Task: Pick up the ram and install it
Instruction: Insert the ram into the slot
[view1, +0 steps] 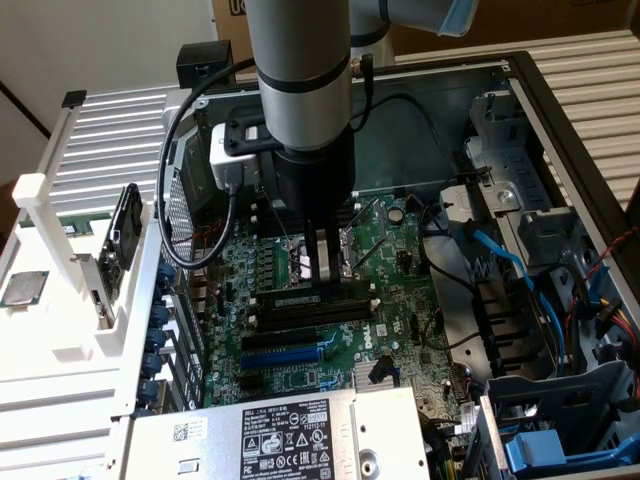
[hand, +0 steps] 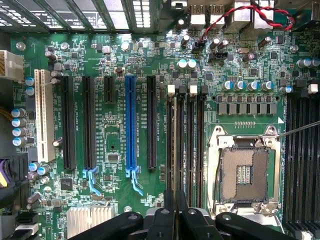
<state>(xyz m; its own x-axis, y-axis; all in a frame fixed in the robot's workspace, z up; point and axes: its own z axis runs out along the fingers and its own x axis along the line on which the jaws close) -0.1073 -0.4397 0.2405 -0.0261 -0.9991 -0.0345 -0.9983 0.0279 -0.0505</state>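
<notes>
The gripper hung over the motherboard, its fingers pinched nearly together on the ram. The ram stood on edge along the black memory slots, beside the processor socket.

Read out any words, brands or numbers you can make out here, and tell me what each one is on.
"DELL": on the white label at the bottom of the exterior view.
Rest of that label: too small to read.
Motherboard print: too small to read.
</notes>
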